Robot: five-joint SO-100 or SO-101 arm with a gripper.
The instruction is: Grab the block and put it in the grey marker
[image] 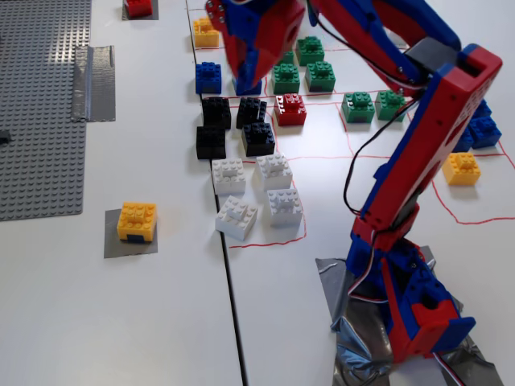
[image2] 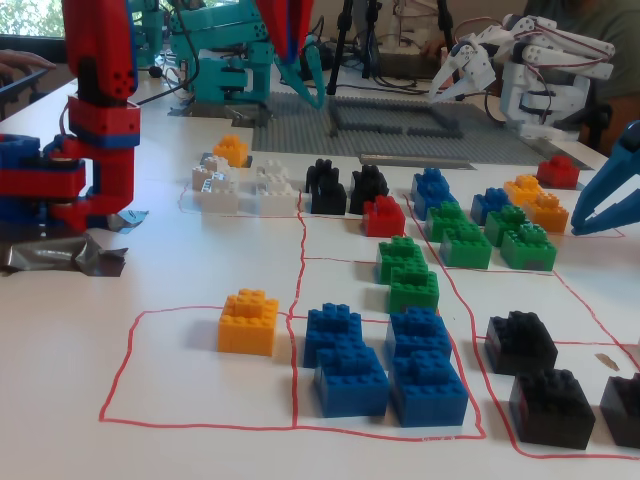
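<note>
The yellow-orange block point(image: 137, 220) sits on the flat grey marker point(image: 121, 246) at the left of the table, with no gripper touching it. In the other fixed view the block point(image2: 231, 150) is far back on the left, and only a sliver of the marker point(image2: 207, 159) shows beside it. My red and blue gripper point(image: 244, 79) hangs blurred over the blue and black bricks at the top centre, well away from the block. It shows at the top edge of the other fixed view point(image2: 290, 45). I see nothing held in it. Its jaws are too blurred to read.
Groups of white point(image: 256, 191), black point(image: 235, 125), green point(image: 304, 66) and blue point(image: 208, 77) bricks lie in red-outlined fields. Other yellow bricks point(image: 461, 169) point(image: 205, 32) lie apart. A grey studded baseplate point(image: 40, 121) and a tape strip point(image: 95, 83) are at the left. A red brick point(image: 138, 7) sits on another grey patch.
</note>
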